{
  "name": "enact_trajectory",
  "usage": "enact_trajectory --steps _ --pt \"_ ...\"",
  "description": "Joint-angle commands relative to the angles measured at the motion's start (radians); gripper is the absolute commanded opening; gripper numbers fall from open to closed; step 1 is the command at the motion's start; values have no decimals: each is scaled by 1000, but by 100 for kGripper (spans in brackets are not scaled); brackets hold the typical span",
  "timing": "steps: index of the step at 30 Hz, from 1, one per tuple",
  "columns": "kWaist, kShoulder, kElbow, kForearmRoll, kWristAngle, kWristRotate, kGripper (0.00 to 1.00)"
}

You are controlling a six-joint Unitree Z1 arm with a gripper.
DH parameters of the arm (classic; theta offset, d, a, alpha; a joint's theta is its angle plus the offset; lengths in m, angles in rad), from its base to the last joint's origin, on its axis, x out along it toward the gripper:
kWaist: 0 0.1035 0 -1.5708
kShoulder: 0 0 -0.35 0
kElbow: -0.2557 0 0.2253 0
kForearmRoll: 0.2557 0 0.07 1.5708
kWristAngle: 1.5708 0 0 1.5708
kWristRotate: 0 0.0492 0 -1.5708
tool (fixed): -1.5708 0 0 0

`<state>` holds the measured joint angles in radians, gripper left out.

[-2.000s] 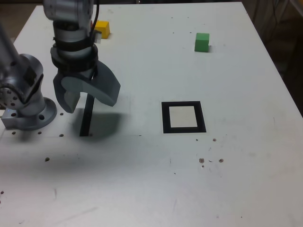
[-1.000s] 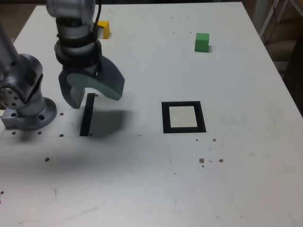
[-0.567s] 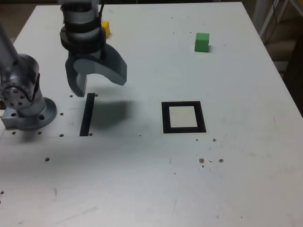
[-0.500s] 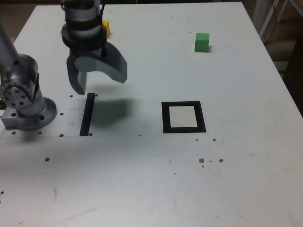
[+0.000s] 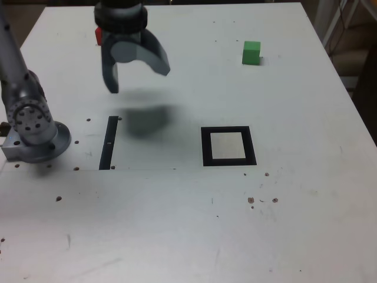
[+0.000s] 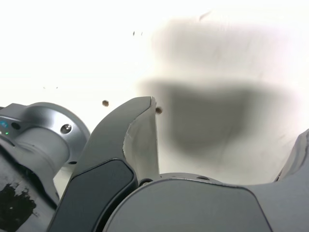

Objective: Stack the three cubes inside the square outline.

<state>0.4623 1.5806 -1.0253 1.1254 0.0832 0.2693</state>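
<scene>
Claw (image 5: 139, 81) is held raised over the white table (image 5: 177, 218), fingers wide apart. Nothing is gripped; in the wrist view only bare tabletop and shadow are seen between the fingers.

Blocks, exterior view: red block (image 5: 98, 36) is seen up and to the left of the fingertips, just beside the claw's dark wrist (image 5: 121, 19), by which it is partly covered. Green block (image 5: 251, 53) is seen well apart from the claw, off to the right and slightly higher than the fingertips. Neither is touched by the claw.

Square outline (image 5: 206, 147) is seen lower than the claw and well to its right, black border, pale centre. No block is stacked in it.

Black strip (image 5: 108, 144) is seen below the claw, slightly left. Claw's shadow (image 5: 147, 119) is cast on the tabletop below the fingers, between strip and outline. Arm base (image 5: 38, 141) is seen lower left of the claw, well apart.

Wrist view: the base is also picked up, outside the claw's opening. Two small dark holes (image 6: 105, 103) (image 6: 159, 110) are seen in the tabletop near one fingertip. Height over the table can't be read exactly.
</scene>
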Motion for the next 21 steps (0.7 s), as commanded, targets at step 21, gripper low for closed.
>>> enact_trajectory --steps 21 --pt "375 172 -276 107 -1 116 99"
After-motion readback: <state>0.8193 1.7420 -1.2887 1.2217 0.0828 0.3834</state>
